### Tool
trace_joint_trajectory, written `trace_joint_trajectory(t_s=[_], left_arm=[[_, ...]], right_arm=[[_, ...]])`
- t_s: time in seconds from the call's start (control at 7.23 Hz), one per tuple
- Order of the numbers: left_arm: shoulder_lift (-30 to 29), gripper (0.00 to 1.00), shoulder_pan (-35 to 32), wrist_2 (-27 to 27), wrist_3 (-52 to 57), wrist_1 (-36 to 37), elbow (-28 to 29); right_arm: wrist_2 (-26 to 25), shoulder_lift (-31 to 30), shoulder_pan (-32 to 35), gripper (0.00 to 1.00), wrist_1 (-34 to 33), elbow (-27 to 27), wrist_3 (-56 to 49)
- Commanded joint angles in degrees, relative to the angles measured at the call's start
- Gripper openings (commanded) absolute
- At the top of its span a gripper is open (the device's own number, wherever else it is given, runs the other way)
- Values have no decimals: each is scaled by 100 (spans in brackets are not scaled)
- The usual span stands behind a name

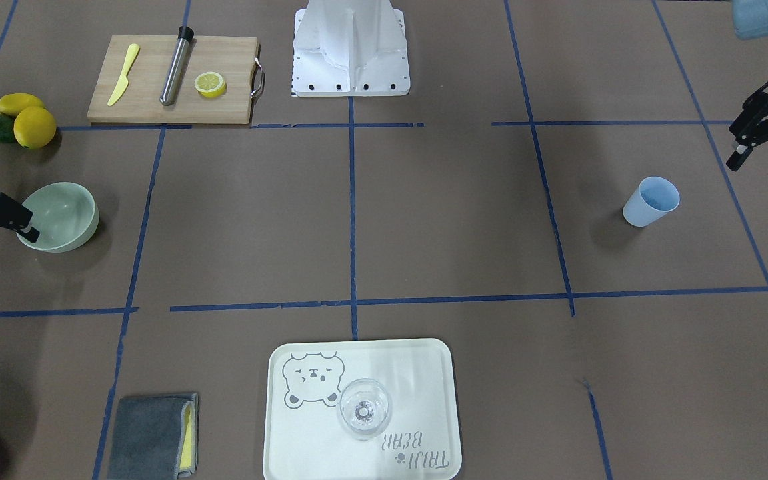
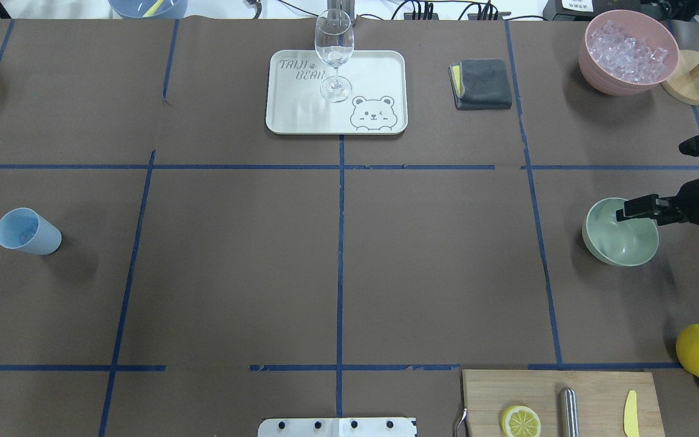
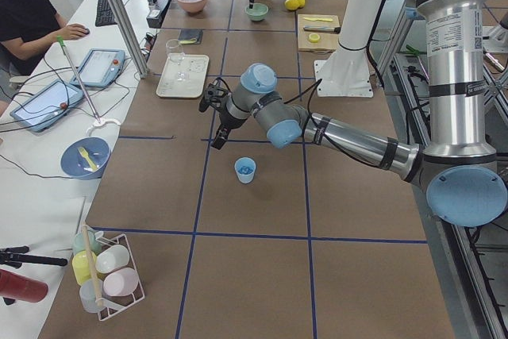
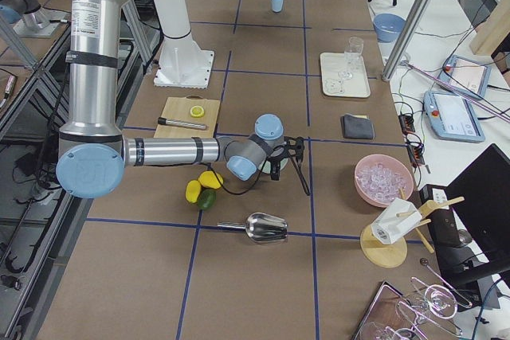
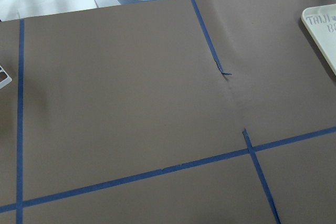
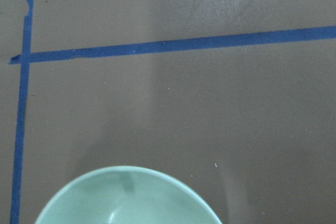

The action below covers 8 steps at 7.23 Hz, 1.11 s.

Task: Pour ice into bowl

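Note:
The pale mint-green bowl stands empty at the table's right side and also shows in the front view. My right gripper hangs at its outer rim, jaws apart, one finger over the bowl's inside, holding nothing. The ice lies as clear cubes in a pink container at the far right corner. My left gripper is open and empty, above the table near a light blue cup.
A tray with a stemmed glass sits at the far middle, a grey cloth beside it. A cutting board holds a lemon half, muddler and yellow knife. Lemons lie nearby. A metal scoop lies near the right end.

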Motion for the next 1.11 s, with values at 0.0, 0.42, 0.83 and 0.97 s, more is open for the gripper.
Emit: trace_joint_trajectory(t_s=[0.0, 0.42, 0.83, 0.97], left_arm=[[26, 100, 47, 32, -41, 0, -39], [26, 100, 56, 32, -41, 0, 5], [26, 100, 143, 32, -50, -18, -13], [34, 100, 379, 232, -250, -148, -13]], right_arm=[[6, -231, -57, 80, 136, 14, 31], [-46, -249, -144, 9, 128, 14, 31], [58, -240, -154, 0, 128, 276, 31], [181, -258, -145, 0, 49, 583, 49]])
